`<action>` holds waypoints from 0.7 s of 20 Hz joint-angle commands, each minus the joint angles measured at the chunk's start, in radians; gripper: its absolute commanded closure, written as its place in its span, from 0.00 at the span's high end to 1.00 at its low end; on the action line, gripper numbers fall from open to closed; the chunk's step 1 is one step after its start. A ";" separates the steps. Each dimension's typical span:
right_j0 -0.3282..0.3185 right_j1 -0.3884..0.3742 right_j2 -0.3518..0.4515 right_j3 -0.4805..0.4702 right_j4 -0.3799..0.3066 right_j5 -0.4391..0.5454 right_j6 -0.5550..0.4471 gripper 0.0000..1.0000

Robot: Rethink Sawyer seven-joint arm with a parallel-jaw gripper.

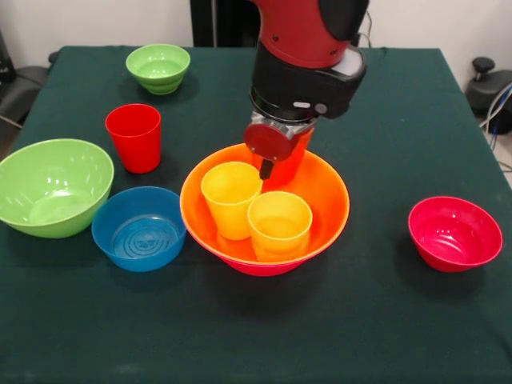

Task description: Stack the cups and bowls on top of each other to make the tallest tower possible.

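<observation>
The end effector (276, 164) hangs low inside the orange bowl (328, 192), at its far side, and appears to be closed on an orange cup (294, 164) that shows just behind it; the arm hides the grip itself, so this is a judgement. The bowl seems to serve as the tower's base, with a pink rim (264, 268) peeping out beneath it. Two yellow cups (232, 196) (279, 224) stand upright inside it, just in front of the end effector, probably parked there for stacking. Off to one side sit the red cup (134, 136), blue bowl (138, 228) and two green bowls (52, 186) (158, 67); the red bowl (454, 232) lies apart on the other side, on the surface (384, 320).
</observation>
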 commanded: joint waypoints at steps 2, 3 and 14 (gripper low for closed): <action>-0.026 -0.025 0.148 0.067 -0.026 -0.064 -0.224 1.00; -0.024 -0.023 0.148 0.060 -0.026 -0.057 -0.222 1.00; 0.016 -0.001 0.104 -0.004 -0.045 -0.005 -0.157 1.00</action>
